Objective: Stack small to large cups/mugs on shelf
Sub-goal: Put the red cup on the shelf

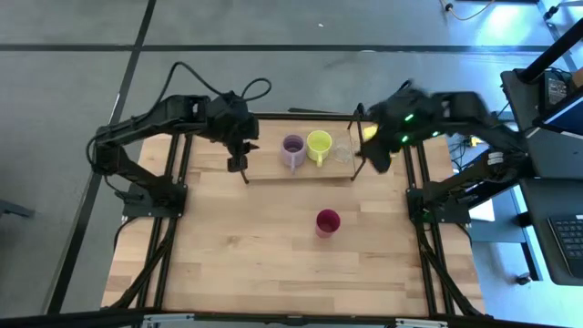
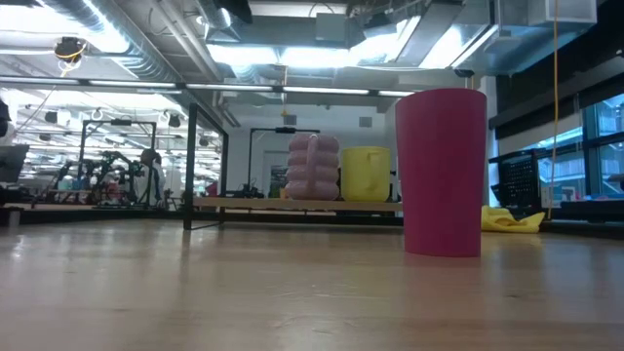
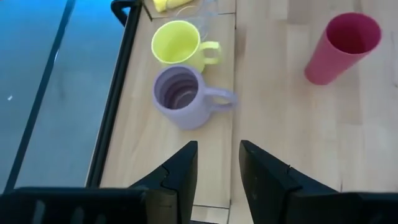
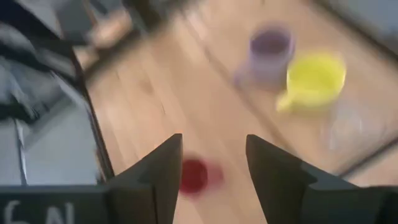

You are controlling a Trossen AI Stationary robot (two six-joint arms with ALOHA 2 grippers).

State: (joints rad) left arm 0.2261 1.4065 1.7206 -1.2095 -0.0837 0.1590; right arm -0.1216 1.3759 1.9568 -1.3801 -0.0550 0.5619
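Note:
The shelf point(image 1: 273, 169) stands at the table's far middle, its board showing in the low view point(image 2: 292, 203). On it stand, left to right, the pale lilac mug point(image 1: 293, 150), the yellow-green mug point(image 1: 319, 144) and the tiny clear glass point(image 1: 342, 151). The dark red cup point(image 1: 327, 222) stands upright on the table, nearer than the shelf. My left gripper point(image 3: 216, 163) is open and empty over the shelf's left end point(image 1: 243, 164). My right gripper point(image 4: 211, 163) is open and empty by the shelf's right end point(image 1: 375, 157).
A yellow cloth point(image 1: 369, 132) lies at the far right beside the shelf, and it also shows in the low view point(image 2: 512, 219). Black frame rails point(image 1: 173, 200) run along the table's left and right sides. Bare wood lies near and left of the red cup.

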